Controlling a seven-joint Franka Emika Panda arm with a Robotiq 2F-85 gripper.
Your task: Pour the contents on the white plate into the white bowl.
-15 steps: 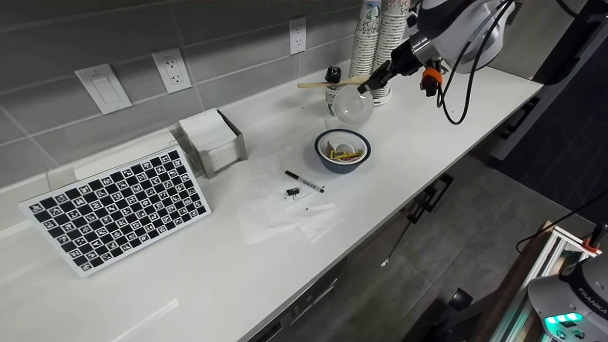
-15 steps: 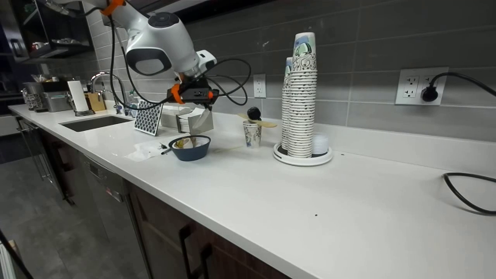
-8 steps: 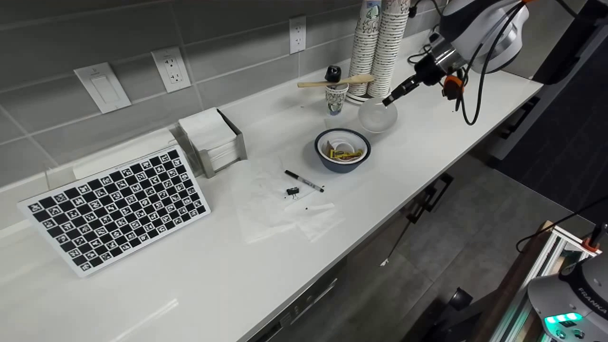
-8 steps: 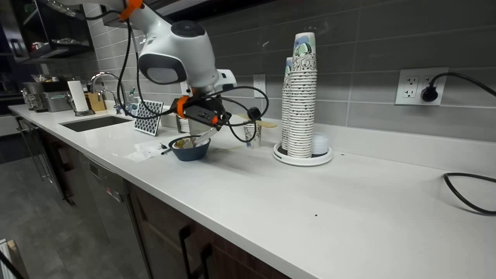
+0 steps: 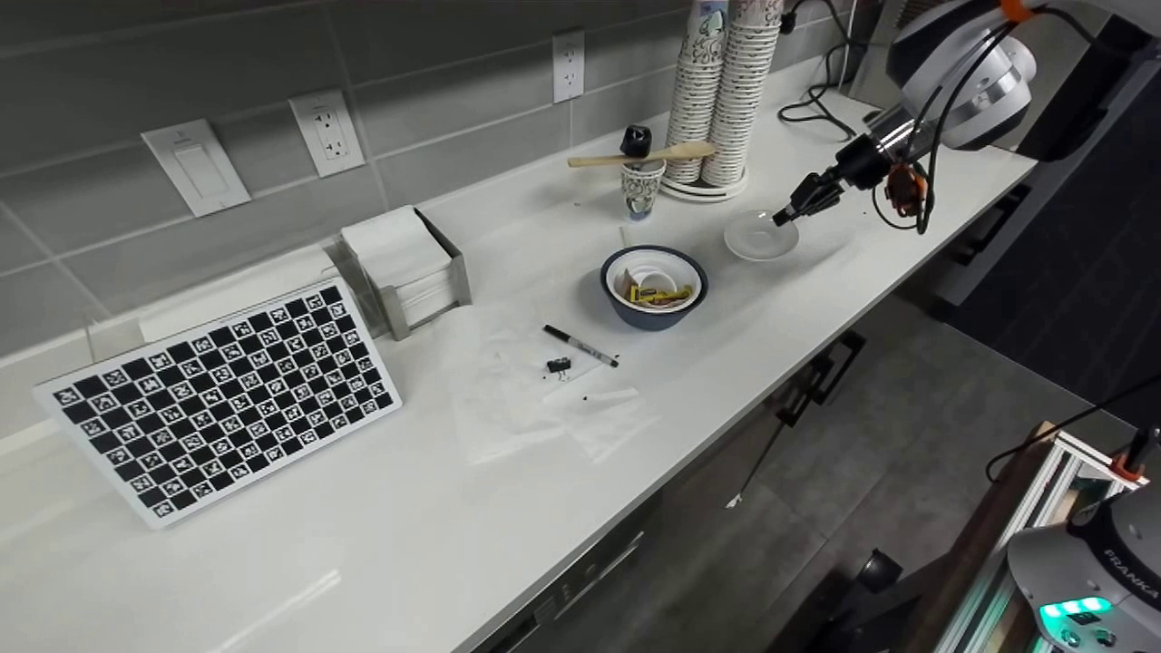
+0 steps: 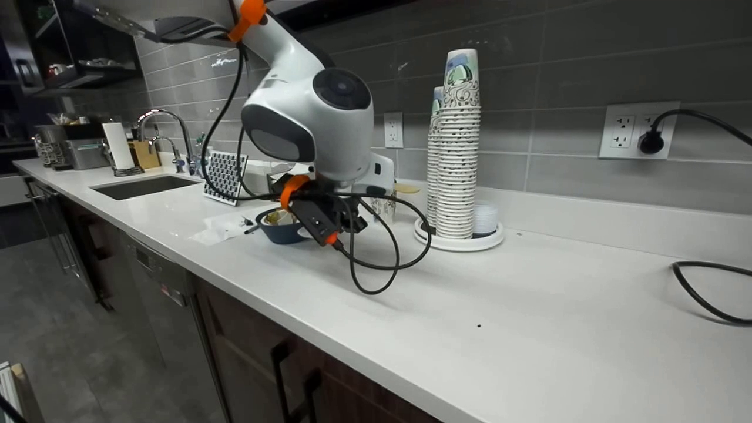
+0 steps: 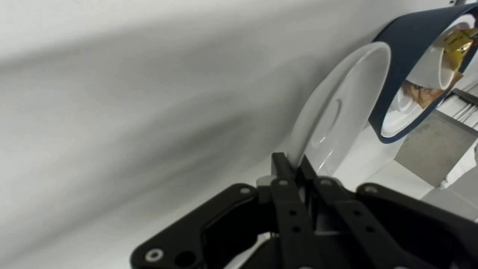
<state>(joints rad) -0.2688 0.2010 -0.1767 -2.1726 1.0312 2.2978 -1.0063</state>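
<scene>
My gripper (image 5: 782, 218) is shut on the rim of the white plate (image 5: 760, 239), a small shallow dish. In the wrist view the fingertips of the gripper (image 7: 294, 164) pinch the plate (image 7: 345, 112) at its edge. The plate is held above the counter, beside the white bowl (image 5: 655, 319), apart from it. No tan crumbs show on the plate; the contents are hidden or out of view. The bowl, dark blue-grey outside, stands upright and also shows in the wrist view (image 7: 407, 41). It holds a white cup (image 7: 429, 71), a yellow wrapper (image 7: 457, 46) and a brown scrap (image 7: 422, 93).
A patterned paper cup (image 5: 640, 192) with a wooden spoon (image 5: 599, 162) across it stands behind the bowl. Tall cup stacks (image 5: 698, 109) stand on a round tray. A marker (image 5: 580, 345), napkin holder (image 5: 408, 272) and checkered board (image 5: 227, 399) are to one side.
The gripper has carried the plate away from the paper cup and bowl, toward the arm's side, and lower. The plate has turned from steeply tilted to nearer level. The bowl has not moved.
</scene>
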